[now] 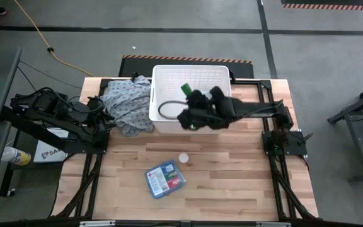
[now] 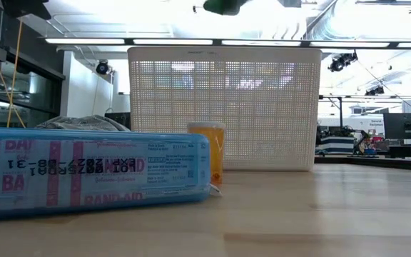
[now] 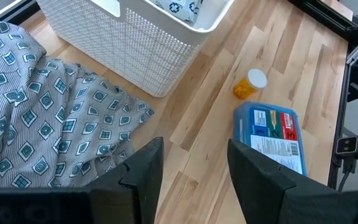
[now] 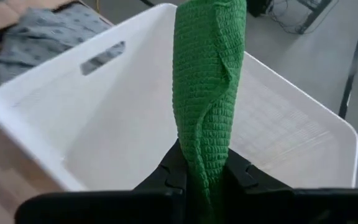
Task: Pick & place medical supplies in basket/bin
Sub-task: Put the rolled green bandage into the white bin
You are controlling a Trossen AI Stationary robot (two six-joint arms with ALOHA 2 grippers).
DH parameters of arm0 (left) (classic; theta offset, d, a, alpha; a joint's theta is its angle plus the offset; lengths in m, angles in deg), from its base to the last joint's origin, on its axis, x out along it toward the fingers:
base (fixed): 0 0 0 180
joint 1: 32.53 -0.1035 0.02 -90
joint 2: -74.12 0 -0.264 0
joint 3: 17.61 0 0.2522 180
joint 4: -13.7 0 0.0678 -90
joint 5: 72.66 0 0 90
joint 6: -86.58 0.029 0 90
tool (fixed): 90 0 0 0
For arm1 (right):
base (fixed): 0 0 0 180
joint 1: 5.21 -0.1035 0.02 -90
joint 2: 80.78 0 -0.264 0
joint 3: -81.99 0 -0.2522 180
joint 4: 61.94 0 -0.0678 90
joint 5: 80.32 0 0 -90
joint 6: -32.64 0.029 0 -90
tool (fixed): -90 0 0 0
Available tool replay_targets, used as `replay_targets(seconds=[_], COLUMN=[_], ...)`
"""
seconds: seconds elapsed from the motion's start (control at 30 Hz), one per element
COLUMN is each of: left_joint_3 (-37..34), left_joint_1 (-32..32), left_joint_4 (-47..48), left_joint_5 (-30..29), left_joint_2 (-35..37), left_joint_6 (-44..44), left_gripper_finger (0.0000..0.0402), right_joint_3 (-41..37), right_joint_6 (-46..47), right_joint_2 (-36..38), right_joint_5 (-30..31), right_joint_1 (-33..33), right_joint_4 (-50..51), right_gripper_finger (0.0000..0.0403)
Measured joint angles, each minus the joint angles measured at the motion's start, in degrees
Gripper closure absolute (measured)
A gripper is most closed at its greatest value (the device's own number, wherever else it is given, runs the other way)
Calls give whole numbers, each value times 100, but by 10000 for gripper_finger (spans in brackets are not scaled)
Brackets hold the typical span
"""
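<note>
A green knitted item [image 4: 209,74] is in my right gripper [image 4: 204,169], which is shut on it over the inside of the white slatted basket [image 1: 169,75]. In the high view the green end [image 1: 185,88] shows beside the right gripper [image 1: 193,99]. In the low view it [image 2: 223,6] hangs above the basket's rim [image 2: 223,50]. A blue flat first-aid box [image 1: 165,178] and a small orange bottle with a white cap [image 1: 183,158] rest on the table in front of the basket. My left gripper [image 3: 191,165] is open and hovers over the cloth heap's edge. My right gripper pinches the green knitted item between its two fingers at one end [image 4: 204,152]. The rest of the item reaches out beyond the fingertips, folded lengthwise. It is lifted clear above the basket's floor [image 4: 123,137] and touches nothing else.
A grey-blue patterned cloth heap [image 1: 128,104] lies against the basket's left wall. A white item with a dark pattern [image 3: 182,9] lies inside the basket. Bare wood [image 1: 232,176] spreads to the right of the blue box [image 3: 272,134] and the bottle [image 3: 248,84].
</note>
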Motion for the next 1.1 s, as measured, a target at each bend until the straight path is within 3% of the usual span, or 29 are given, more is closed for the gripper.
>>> replay_targets(seconds=[0.47,0.67,1.1], left_joint_3=[0,0,2], left_joint_1=[0,0,0], left_joint_4=[-26,-24,-21], left_joint_5=[-95,-142,-149], left_joint_2=[-2,-2,-2], left_joint_6=[-20,-22,-22], left_gripper_finger=[190,190,190], right_joint_3=[0,-135,-1540], right_joint_6=[-1007,-1199,-1563], right_joint_2=[191,197,188], right_joint_5=[-1055,-2086,-3754], right_joint_1=[1260,1687,2314], right_joint_4=[-54,-263,-1482], right_gripper_finger=[368,357,355])
